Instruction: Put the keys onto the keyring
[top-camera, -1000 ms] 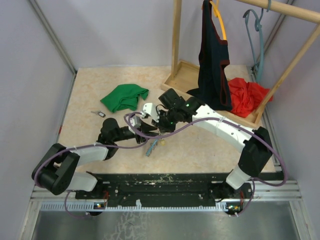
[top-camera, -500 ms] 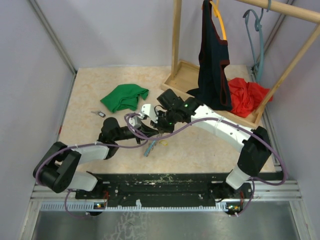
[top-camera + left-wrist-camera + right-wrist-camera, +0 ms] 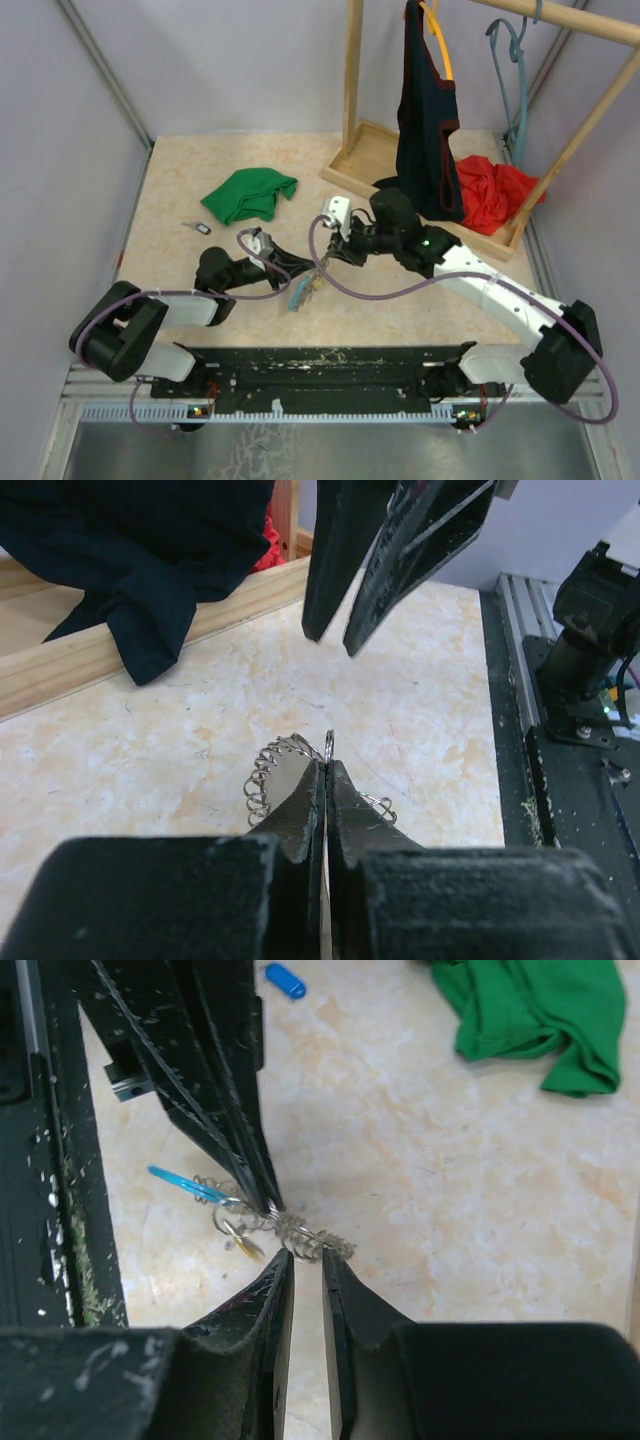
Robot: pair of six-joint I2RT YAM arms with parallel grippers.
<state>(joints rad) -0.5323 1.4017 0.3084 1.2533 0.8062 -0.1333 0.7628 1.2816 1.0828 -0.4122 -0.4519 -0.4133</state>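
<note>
Left wrist | left fingers (image 3: pixel 303 802) pinch keyring (image 3: pixel 266 771) | right fingers (image 3: pixel 255 1310) slightly parted, empty, just beside it

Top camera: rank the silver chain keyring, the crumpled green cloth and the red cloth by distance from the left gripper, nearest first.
1. Silver chain keyring with its light blue band: pinched at the left gripper tips, mid-table.
2. Crumpled green cloth: farther back, to the left.
3. Red cloth: far right, at the back.
</note>
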